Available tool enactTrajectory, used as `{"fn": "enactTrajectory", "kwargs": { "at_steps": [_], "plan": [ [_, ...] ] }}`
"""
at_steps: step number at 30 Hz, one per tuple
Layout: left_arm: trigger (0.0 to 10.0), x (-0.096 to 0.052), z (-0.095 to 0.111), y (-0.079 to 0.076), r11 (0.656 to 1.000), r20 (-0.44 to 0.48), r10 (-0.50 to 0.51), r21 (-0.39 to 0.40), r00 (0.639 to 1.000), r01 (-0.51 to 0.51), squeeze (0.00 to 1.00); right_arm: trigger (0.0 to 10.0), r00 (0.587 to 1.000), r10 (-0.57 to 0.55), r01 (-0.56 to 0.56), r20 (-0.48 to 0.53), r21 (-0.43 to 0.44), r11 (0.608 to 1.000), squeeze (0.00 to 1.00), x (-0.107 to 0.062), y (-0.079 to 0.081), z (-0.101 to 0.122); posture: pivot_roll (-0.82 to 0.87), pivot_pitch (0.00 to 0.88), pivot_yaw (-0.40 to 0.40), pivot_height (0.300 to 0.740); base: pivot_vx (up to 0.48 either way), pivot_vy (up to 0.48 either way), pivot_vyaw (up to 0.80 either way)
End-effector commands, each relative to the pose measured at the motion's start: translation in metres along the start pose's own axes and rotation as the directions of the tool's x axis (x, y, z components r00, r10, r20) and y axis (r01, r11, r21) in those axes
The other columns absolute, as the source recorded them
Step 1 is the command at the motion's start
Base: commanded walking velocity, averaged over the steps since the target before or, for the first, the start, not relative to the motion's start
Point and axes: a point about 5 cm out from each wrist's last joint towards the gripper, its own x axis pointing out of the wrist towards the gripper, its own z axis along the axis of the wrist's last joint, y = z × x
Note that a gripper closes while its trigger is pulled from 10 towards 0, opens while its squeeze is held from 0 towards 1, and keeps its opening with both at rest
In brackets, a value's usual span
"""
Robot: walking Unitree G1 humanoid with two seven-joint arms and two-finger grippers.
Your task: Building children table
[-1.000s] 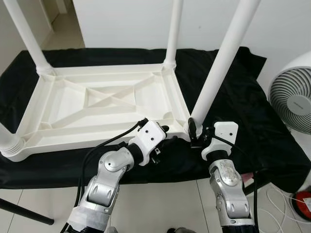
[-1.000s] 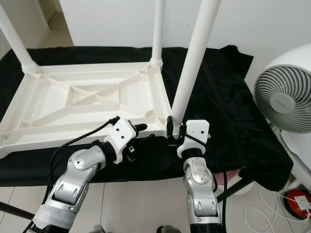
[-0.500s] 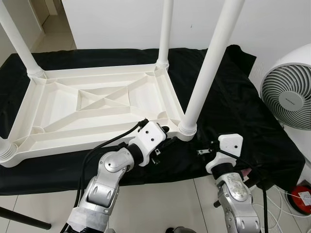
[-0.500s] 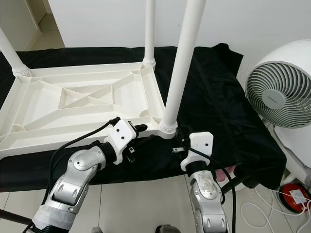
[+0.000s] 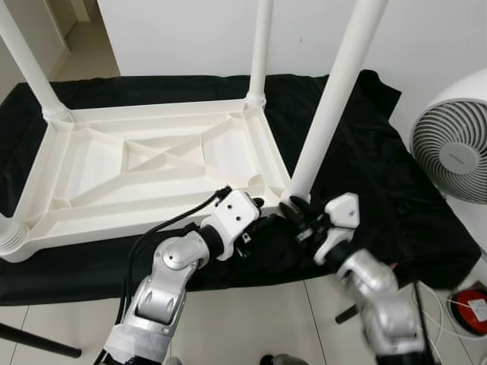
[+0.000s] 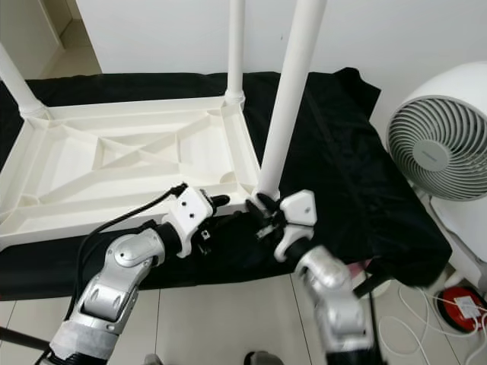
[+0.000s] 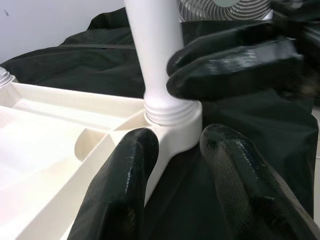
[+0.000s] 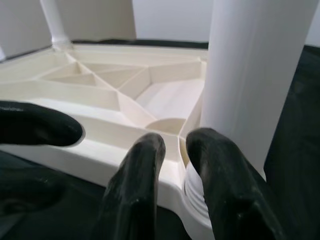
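Right pincer (image 5: 293, 215) is at the foot of the near-right leg (image 5: 331, 99), its two black fingers a narrow gap apart and resting against the ribbed collar where the leg enters the corner socket; they touch the collar but do not clasp it. Left pincer (image 5: 257, 215) sits just beside that corner, its fingers parted and straddling the rim of the upturned white tabletop (image 5: 160, 163), not closed on anything.

That tabletop lies underside up on a black cloth (image 5: 380, 152), with legs standing from its corners. By my judgement the step in hand is seating or tightening this last leg, with the left pincer steadying the frame. The next move seems to call for a firmer grip round the leg base: the right fingers would have to spread to take the collar between them, then turn or press it home while the left holds the corner down.

From the head views one gets the whole layout, the other legs and a white fan (image 5: 455, 148) off to the right. Close up, the right wrist view shows the threaded rings (image 8: 197, 192) at the leg's foot, and the left wrist view shows the right pincer's fingers reaching in beside the collar (image 7: 172, 112).
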Motion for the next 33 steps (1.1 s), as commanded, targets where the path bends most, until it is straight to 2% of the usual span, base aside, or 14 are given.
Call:
{"fn": "enactTrajectory", "kwargs": {
  "at_steps": [1,5,8,9,13,14,18,21,23,24,25,28,31,33],
  "plan": [
    [10.0,-0.001,0.001,0.004,0.997,-0.007,0.079,0.011,0.997,-0.079,0.0,10.0,0.999,-0.05,0.05,-0.013,0.007,0.999,0.0,-0.003,-0.019,-0.003,-0.12,0.077,0.019,0.74,0.0,0.0,0.0],
    [10.0,0.0,0.003,0.002,0.997,-0.004,0.073,0.025,0.997,-0.073,0.0,10.0,0.995,-0.093,0.093,-0.02,-0.02,0.996,0.0,0.0,-0.042,-0.001,-0.12,0.077,0.016,0.74,0.0,0.0,0.0],
    [10.0,0.002,0.003,0.001,0.997,-0.002,0.067,0.029,0.998,-0.067,0.0,10.0,0.994,-0.103,0.103,-0.019,-0.021,0.994,0.0,0.001,-0.044,-0.001,-0.11,0.074,0.016,0.74,0.0,0.0,0.0],
    [10.0,0.004,0.004,0.0,0.997,-0.005,0.064,0.043,0.998,-0.064,0.0,10.0,0.989,-0.15,0.15,-0.008,-0.014,0.989,0.0,0.004,-0.052,-0.001,-0.11,0.073,0.014,0.74,0.0,0.0,0.0],
    [10.0,0.005,0.004,-0.002,0.996,-0.016,0.066,0.06,0.998,-0.065,0.0,10.0,0.978,-0.207,0.207,0.014,-0.001,0.978,0.0,0.007,-0.059,0.001,-0.11,0.071,0.013,0.74,0.0,0.0,0.0],
    [10.0,0.006,0.002,-0.002,0.994,-0.036,0.077,0.085,0.996,-0.074,0.0,10.0,0.98,-0.194,0.193,0.036,0.03,0.981,0.0,0.009,-0.054,0.003,-0.11,0.071,0.013,0.74,0.0,0.0,0.0],
    [10.0,0.007,0.001,-0.002,0.992,-0.047,0.084,0.097,0.995,-0.08,0.0,10.0,0.984,-0.171,0.169,0.049,0.048,0.984,0.0,0.012,-0.05,0.002,-0.11,0.071,0.013,0.74,0.0,0.0,0.0],
    [10.0,0.007,-0.007,0.008,0.974,-0.12,0.176,0.166,0.977,-0.155,0.0,10.0,0.993,-0.096,0.085,0.074,0.133,0.987,0.0,0.013,-0.021,-0.002,-0.1,0.076,0.007,0.74,0.0,0.0,0.0],
    [10.0,0.007,-0.007,0.008,0.974,-0.12,0.176,0.166,0.977,-0.155,0.0,10.0,0.993,-0.096,0.085,0.074,0.133,0.987,0.0,0.013,-0.021,-0.002,-0.1,0.076,0.007,0.74,0.0,0.0,0.0],
    [10.0,0.005,-0.011,0.02,0.956,-0.147,0.253,0.187,0.956,-0.224,0.0,10.0,0.994,-0.055,0.037,0.092,0.179,0.983,0.0,0.011,-0.003,-0.004,-0.1,0.082,0.008,0.74,0.0,0.0,0.0],
    [10.0,0.004,-0.013,0.026,0.947,-0.159,0.283,0.206,0.946,-0.248,0.0,10.0,0.995,-0.042,0.022,0.095,0.194,0.981,0.0,0.01,0.003,-0.004,-0.1,0.082,0.009,0.74,0.0,0.0,0.0],
    [10.0,0.003,-0.015,0.033,0.932,-0.168,0.327,0.217,0.93,-0.289,0.0,10.0,0.995,-0.03,0.01,0.097,0.207,0.978,0.0,0.009,0.009,-0.005,-0.11,0.082,0.01,0.74,0.0,0.0,0.0],
    [10.0,0.001,-0.018,0.046,0.902,-0.188,0.401,0.251,0.897,-0.351,0.0,10.0,0.995,-0.026,0.003,0.099,0.222,0.975,0.0,0.007,0.016,-0.006,-0.12,0.082,0.014,0.74,0.0,0.0,0.0],
    [10.0,-0.001,-0.022,0.057,0.872,-0.215,0.461,0.287,0.861,-0.396,0.0,10.0,0.994,-0.032,0.008,0.103,0.229,0.973,0.0,0.007,0.018,-0.006,-0.12,0.081,0.017,0.74,0.0,0.0,0.0]
  ]
}}
